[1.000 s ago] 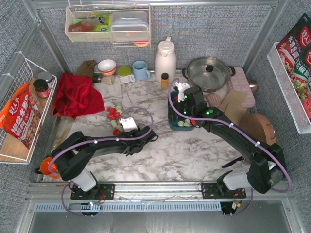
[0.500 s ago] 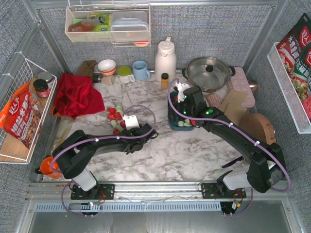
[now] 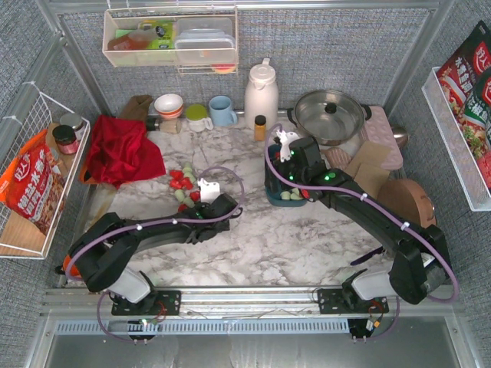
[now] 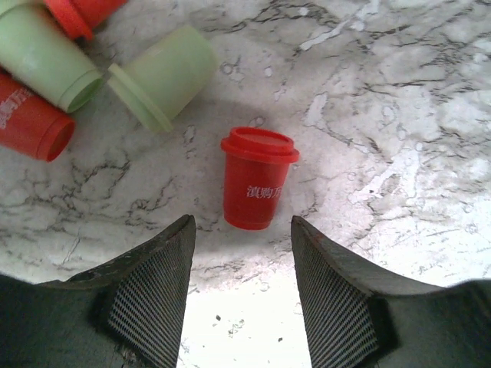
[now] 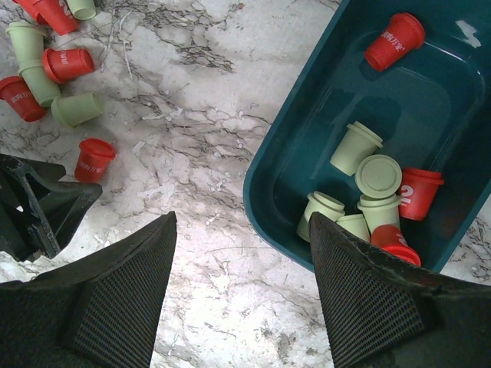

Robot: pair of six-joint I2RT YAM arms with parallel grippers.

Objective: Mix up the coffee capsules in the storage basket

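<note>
A dark teal storage basket (image 5: 265,178) (image 3: 273,198) holds several mint and red coffee capsules (image 5: 377,178). More capsules (image 3: 181,182) (image 5: 47,64) lie loose on the marble to its left. One red capsule (image 4: 255,186) (image 5: 94,159) stands upright just ahead of my left gripper (image 4: 242,236) (image 3: 190,208), which is open with nothing between its fingers. Two mint capsules (image 4: 161,77) and red ones lie beyond it. My right gripper (image 5: 242,222) (image 3: 279,173) hangs open above the basket's left rim, holding nothing.
A red cloth (image 3: 119,149) lies at the left. A bowl (image 3: 169,103), blue mug (image 3: 222,111), white thermos (image 3: 261,92), amber bottle (image 3: 260,126) and steel pot (image 3: 330,115) line the back. A white wire basket (image 3: 31,180) hangs left. A round wooden board (image 3: 413,201) lies right.
My left gripper's jaws have widened and the gripper has turned slightly. The right arm has stayed still.
</note>
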